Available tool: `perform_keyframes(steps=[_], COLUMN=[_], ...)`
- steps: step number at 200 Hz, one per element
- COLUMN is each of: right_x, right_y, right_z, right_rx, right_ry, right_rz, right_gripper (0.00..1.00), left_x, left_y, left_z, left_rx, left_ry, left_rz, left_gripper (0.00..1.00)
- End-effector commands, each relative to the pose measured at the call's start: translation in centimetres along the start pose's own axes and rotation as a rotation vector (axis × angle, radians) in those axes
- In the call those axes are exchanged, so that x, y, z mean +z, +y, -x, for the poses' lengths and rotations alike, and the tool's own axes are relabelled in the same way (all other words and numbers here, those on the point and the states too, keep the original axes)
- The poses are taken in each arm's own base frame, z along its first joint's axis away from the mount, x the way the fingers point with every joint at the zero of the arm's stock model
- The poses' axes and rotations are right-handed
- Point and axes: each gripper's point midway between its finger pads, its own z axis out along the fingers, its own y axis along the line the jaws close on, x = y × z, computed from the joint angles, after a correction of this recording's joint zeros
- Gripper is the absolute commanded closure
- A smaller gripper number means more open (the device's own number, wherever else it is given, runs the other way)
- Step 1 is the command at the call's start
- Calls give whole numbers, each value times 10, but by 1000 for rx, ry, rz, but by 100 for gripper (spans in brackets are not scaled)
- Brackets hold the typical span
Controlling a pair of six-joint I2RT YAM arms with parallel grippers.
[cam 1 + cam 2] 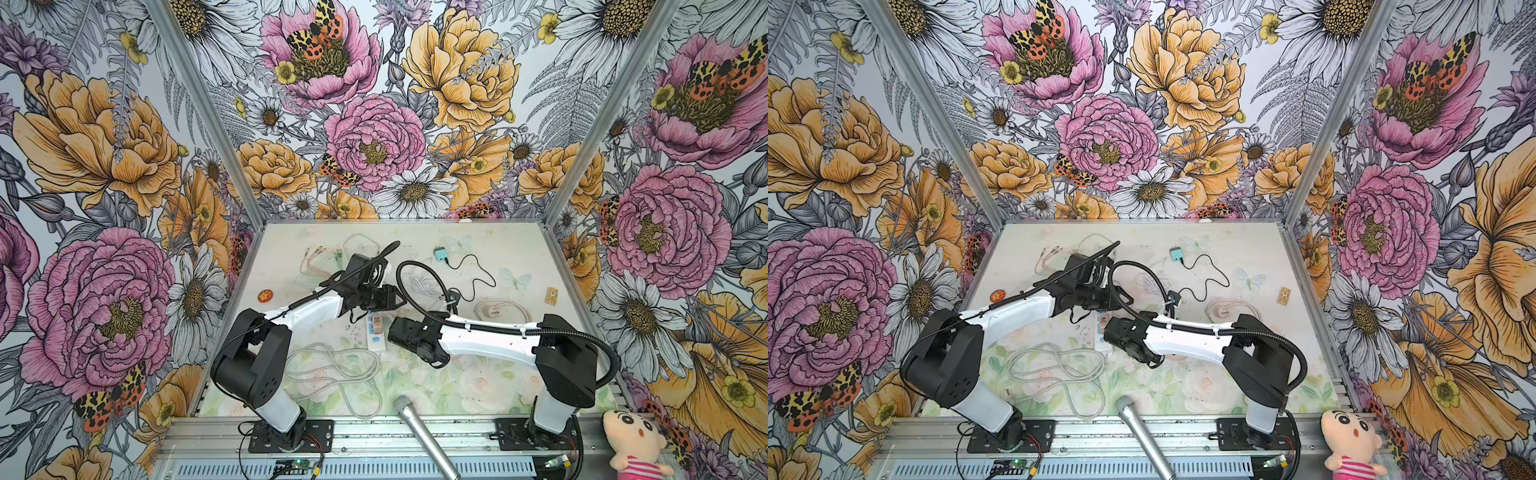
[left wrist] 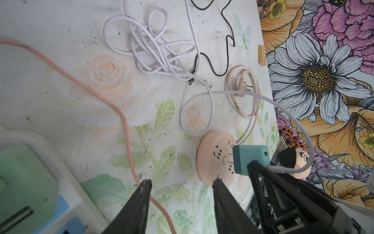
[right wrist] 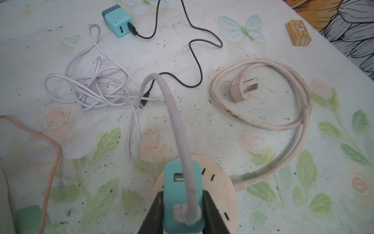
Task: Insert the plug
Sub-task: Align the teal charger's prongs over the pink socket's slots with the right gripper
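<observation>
a: what are the top views showing?

b: both arms are reaching over the floral-printed table [image 1: 532, 245]. the right arm [image 1: 490, 338] is hanging its wrist at three o'clock of a white power strip [image 1: 376, 338], and the left arm [image 1: 1017, 309] at twelve o'clock of it. the grippers and the plug are hiding under those wrists. a spare teal charger [image 1: 1176, 253] is lying toward one o'clock of the strip.

a: and the left wrist view?

b: the left gripper [image 2: 182, 187] is standing with jaws apart, holding nothing. beyond it the teal usb charger [image 2: 250, 159], a boxy matt plastic block, is pointing two thin bare metal prongs [image 2: 229, 154] at the round pink socket [image 2: 212, 162], a flat smooth disc with dark slots. the prongs are showing almost whole, so i'm judging the plug brought to the socket but not yet seated. whether the tips are entering slots, i can't tell.

a: right wrist view?

b: the right gripper [image 3: 183, 193] is clamping the charger's sides, directly over the disc. a stiff white cable [image 3: 176, 121] is arching out of the charger's back. what's remaining, i'd say: lining up, pressing home, letting go.
</observation>
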Motion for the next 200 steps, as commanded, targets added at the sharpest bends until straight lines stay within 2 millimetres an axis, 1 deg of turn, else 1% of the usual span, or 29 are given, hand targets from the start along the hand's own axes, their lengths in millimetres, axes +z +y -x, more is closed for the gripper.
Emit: perform_keyframes(steps=[1,27,48,69,89,110,150,182,200], right_x=[4,9,8,8,7,9,15,16,19], right_y=[0,-1,0,-2,1,4,13,10,9], right_z=[7,4,4,5,6,2,-10,-11,-14], right_rx=[17,11,-7,-3,6,16,7,17,12], right_ry=[-38,-21,-14,-14,-8,2,26,19,24], right_rz=[-20,-37,-33,-28,-12,-7,-11,-18,-28], right_gripper=[100,100,100,100,100,100,100,100,100], left_x=[-9,-24,-40,-55,-66,-76,-90,-95,-95], left_y=[-14,-18,-12,-8,-8,-9,-11,-10,-11], left_z=[14,25,39,52,61,67,74,74,73], left_rx=[36,56,56,45,42,43,51,54,55], left_ry=[-56,-121,-192,-237,-269,-299,-329,-337,-333], left_rz=[-54,-26,26,30,32,30,20,24,20], left_gripper=[48,48,48,48,48,48,48,48,48])
